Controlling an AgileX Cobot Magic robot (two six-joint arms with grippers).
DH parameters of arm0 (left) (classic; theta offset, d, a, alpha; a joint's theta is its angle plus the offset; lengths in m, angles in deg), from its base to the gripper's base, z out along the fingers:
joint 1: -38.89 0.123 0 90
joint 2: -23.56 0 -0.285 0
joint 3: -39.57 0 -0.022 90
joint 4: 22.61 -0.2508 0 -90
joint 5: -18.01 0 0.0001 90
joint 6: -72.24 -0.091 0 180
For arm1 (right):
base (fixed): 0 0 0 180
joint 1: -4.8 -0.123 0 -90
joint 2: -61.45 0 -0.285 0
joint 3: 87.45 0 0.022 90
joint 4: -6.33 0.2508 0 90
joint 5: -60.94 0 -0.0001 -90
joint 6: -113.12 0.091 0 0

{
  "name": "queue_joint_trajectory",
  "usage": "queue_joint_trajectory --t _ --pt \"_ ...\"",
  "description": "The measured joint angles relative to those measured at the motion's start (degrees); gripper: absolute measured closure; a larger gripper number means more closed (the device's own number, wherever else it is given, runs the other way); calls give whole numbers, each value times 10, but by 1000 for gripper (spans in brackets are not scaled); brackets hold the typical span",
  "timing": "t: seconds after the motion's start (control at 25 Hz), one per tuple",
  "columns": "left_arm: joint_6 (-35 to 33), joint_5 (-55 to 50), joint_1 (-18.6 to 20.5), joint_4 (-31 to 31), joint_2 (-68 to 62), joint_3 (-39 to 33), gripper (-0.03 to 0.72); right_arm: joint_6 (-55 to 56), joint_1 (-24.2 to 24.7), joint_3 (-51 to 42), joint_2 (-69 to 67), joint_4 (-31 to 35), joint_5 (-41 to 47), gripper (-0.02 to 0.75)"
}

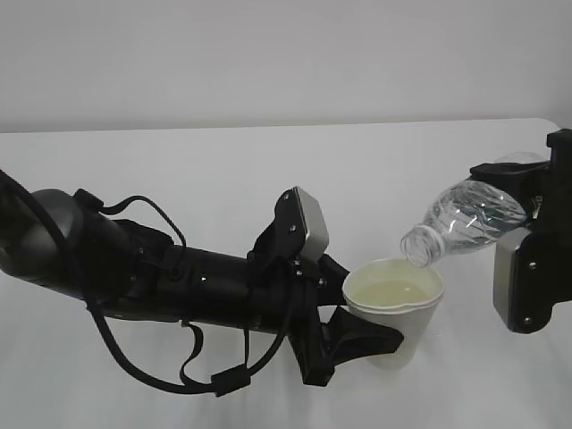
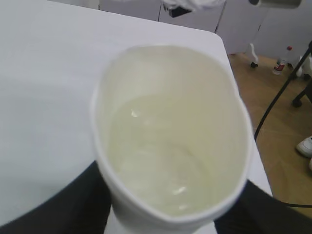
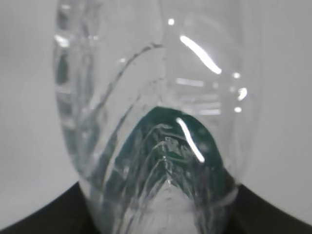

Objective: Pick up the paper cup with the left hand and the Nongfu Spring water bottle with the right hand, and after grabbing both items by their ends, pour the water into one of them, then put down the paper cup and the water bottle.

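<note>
End effector on the left (image 1: 380, 335) is clamped around the paper cup (image 1: 395, 308), holding it upright above the white worktop (image 1: 223, 170). Water (image 2: 161, 156) fills the cup partway. The right end effector (image 1: 527, 232) grips the water bottle (image 1: 465, 219) around its middle, tilted with its open mouth just over the cup's rim.

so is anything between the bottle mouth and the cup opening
Nothing visible. The water bottle, tilted in the right hand, has its mouth just above the rim of the paper cup, which the left hand holds and which already contains water.
</note>
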Motion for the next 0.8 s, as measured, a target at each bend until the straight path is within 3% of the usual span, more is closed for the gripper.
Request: queue_joint_trajectory --t 0.8 --pt "0 -9 0 3 0 0 263 59 0 0 0 0 -2 374"
